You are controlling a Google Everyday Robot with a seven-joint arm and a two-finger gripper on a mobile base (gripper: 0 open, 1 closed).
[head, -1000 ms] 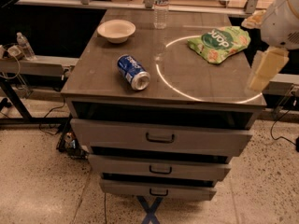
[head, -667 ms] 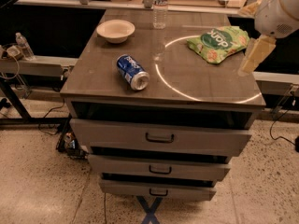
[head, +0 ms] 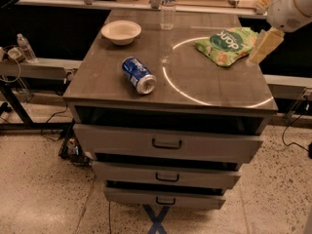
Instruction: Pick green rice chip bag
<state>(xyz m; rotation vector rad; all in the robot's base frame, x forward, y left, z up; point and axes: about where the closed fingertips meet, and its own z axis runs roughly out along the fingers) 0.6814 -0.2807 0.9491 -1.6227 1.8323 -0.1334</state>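
The green rice chip bag (head: 227,45) lies flat on the grey cabinet top (head: 112,79) at the back right, inside a bright ring of light. It is crinkly bright green with white lettering on a darker oval. My gripper (head: 259,51) hangs from the white arm at the upper right, just right of the bag and over the cabinet's right edge. It holds nothing.
A blue can (head: 139,75) lies on its side left of centre. A white bowl (head: 121,31) sits at the back left. A clear water bottle (head: 168,6) stands at the back middle. The cabinet has three drawers (head: 166,143) below. A rail runs on both sides.
My gripper has moved back along the cabinet's right edge, ending closer beside the bag. The bag, can and bowl have not moved.
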